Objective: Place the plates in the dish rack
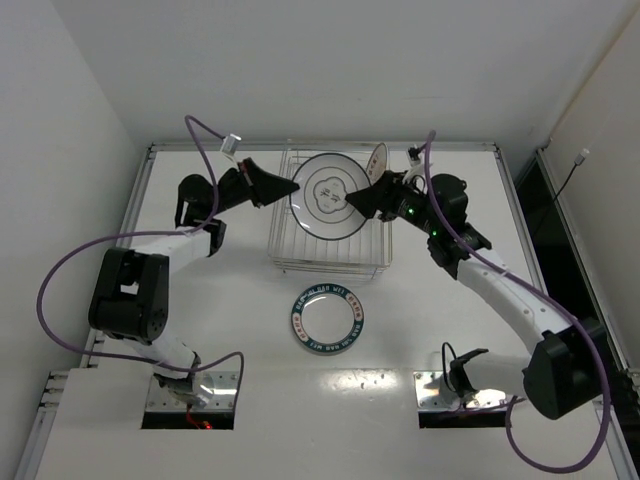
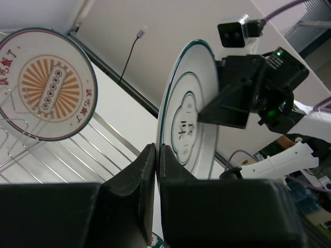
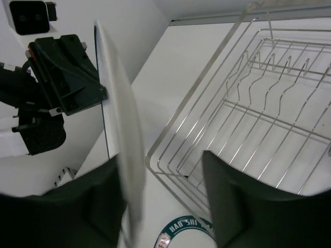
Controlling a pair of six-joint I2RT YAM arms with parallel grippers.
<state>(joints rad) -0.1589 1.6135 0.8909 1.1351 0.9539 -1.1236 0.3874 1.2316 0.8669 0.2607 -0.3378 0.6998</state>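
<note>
The pale grey plate with a dark centre motif point(image 1: 328, 195) is held roughly flat above the dish rack point(image 1: 330, 262). My left gripper point(image 1: 280, 188) is shut on its left rim, as the left wrist view point(image 2: 157, 155) shows. My right gripper point(image 1: 362, 200) is open, its jaws straddling the plate's right rim point(image 3: 121, 129) with the rim close to the left finger point(image 3: 98, 206). The sunburst plate point(image 1: 377, 160) stands upright in the rack's back right and also shows in the left wrist view point(image 2: 46, 90). The blue-lettered plate point(image 1: 328, 319) lies flat on the table in front of the rack.
The rack's wire prongs point(image 3: 269, 67) stand in rows under the held plate. White walls enclose the table on the left, back and right. Purple cables loop off both arms. The arm bases sit at the near edge.
</note>
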